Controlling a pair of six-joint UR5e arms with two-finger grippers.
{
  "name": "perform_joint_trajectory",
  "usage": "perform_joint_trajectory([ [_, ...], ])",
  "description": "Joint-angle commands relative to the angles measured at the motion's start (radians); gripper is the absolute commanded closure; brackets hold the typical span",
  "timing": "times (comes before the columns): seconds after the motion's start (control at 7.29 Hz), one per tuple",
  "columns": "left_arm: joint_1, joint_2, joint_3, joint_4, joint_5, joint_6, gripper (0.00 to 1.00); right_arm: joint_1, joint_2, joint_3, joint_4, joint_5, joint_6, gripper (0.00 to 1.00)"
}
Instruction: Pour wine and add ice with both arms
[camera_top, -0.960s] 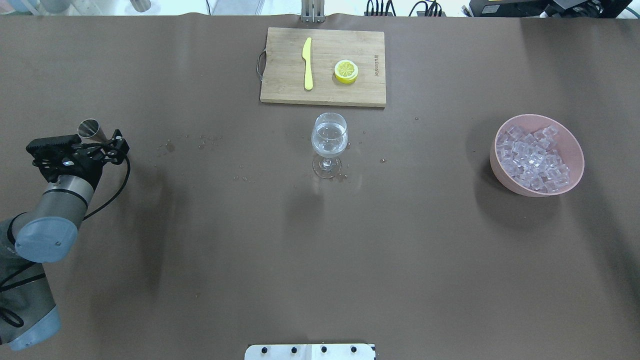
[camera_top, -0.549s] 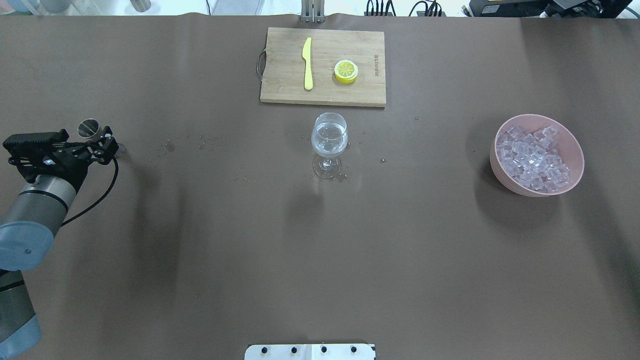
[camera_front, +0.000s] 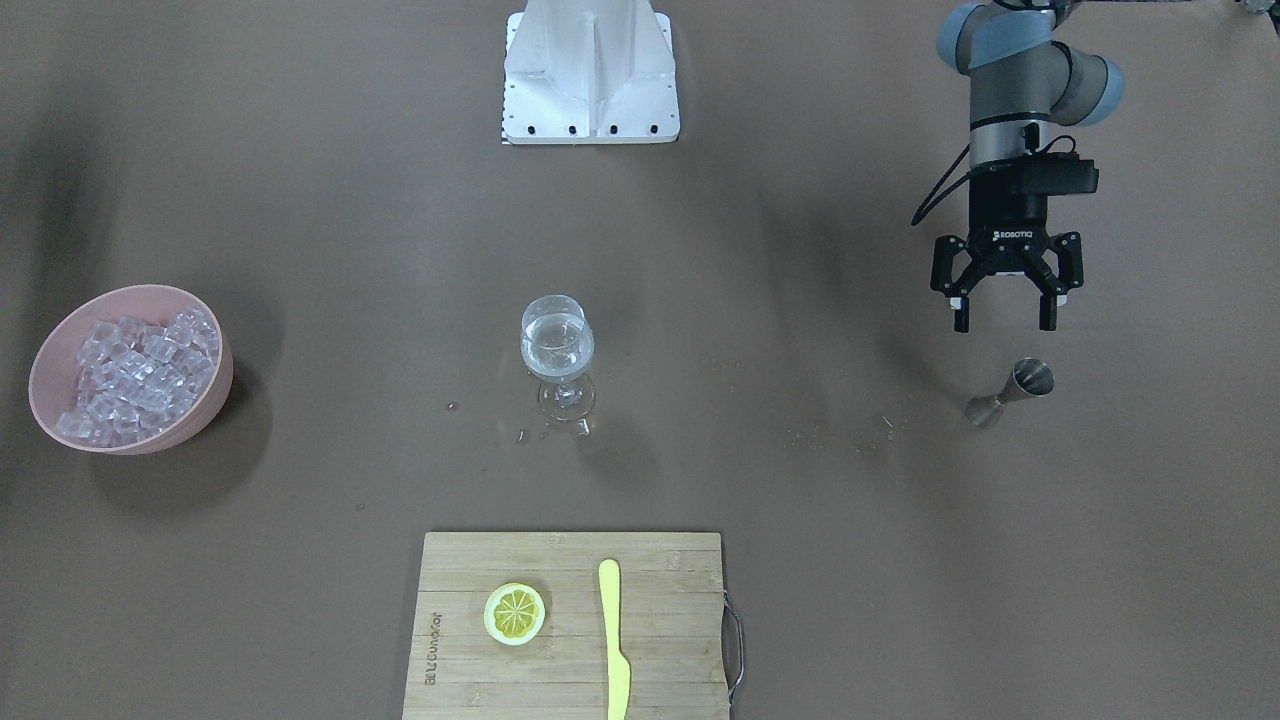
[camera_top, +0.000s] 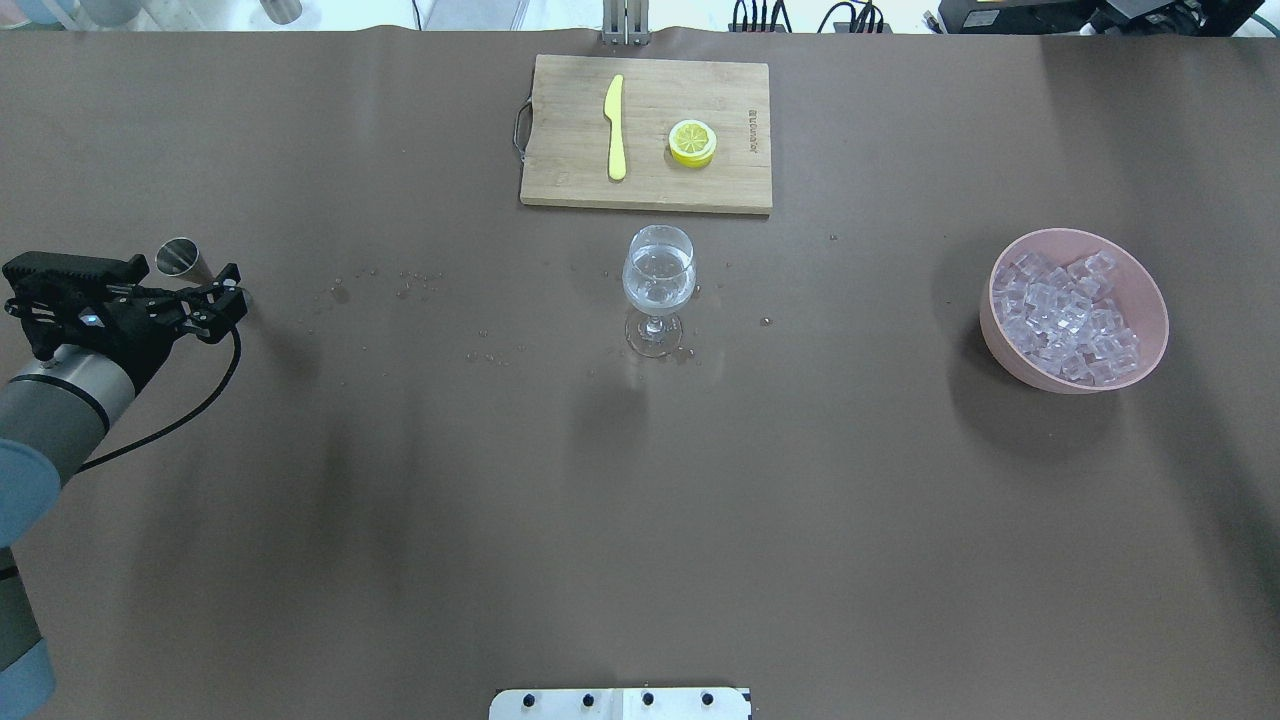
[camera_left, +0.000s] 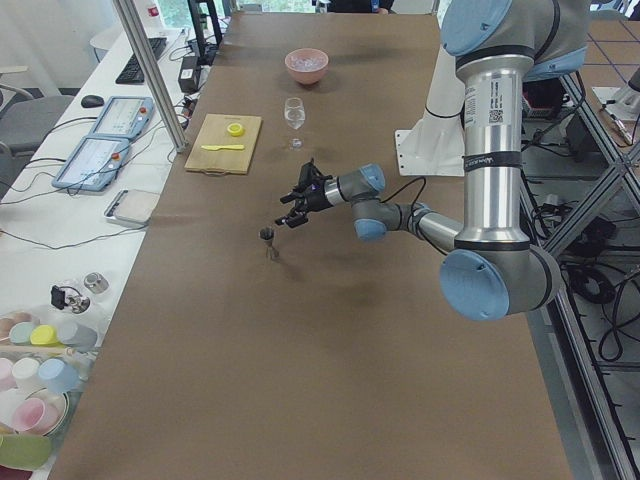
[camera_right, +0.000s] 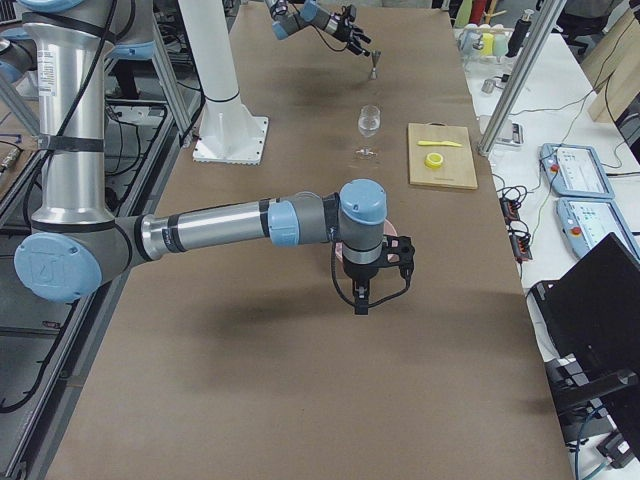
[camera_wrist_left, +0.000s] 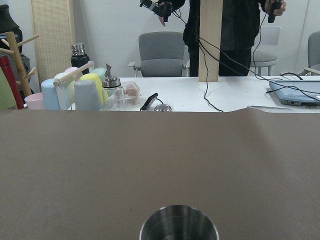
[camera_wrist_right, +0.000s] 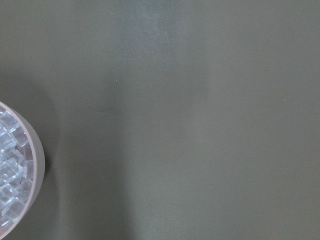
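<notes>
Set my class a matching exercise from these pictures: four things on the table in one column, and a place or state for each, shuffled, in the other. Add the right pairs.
Things
1. stemmed glass
2. ice
3. lemon slice
4. steel jigger

Places or states
A. on the cutting board, beside the yellow knife
B. heaped in the pink bowl
C. standing free, just beyond the open left gripper
D. mid-table, holding clear liquid

Pairs: 1-D, 2-B, 3-A, 4-C
</notes>
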Motion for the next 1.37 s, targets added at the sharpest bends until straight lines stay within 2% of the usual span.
perform_joint_trajectory([
  [0.0,-0.053,0.028,-0.031,0.009,-0.156,0.122,0.02,0.0,0.0,-0.001,0.0,0.0,0.0,0.0],
  [0.14,-0.1,0.046,-0.034,0.041,-0.254,0.156,0.02,0.0,0.0,-0.001,0.0,0.0,0.0,0.0],
  [0.41,-0.279,0.048,-0.048,0.113,-0.54,0.286,0.02,0.0,0.0,0.002,0.0,0.0,0.0,0.0],
  [0.82,-0.563,0.025,-0.118,0.401,-0.871,0.652,0.02,0.0,-0.002,0.003,0.0,0.0,0.0,0.0],
  [0.96,-0.612,0.037,-0.112,0.425,-0.916,0.782,0.02,0.0,-0.002,0.005,0.0,0.0,0.0,0.0],
  [1.1,-0.646,0.039,-0.106,0.499,-0.949,0.873,0.02,0.0,-0.003,0.005,0.0,0.0,0.0,0.0],
  [1.23,-0.703,0.031,-0.106,0.574,-1.03,0.965,0.02,0.0,-0.003,0.0,0.0,0.0,0.0,0.0],
])
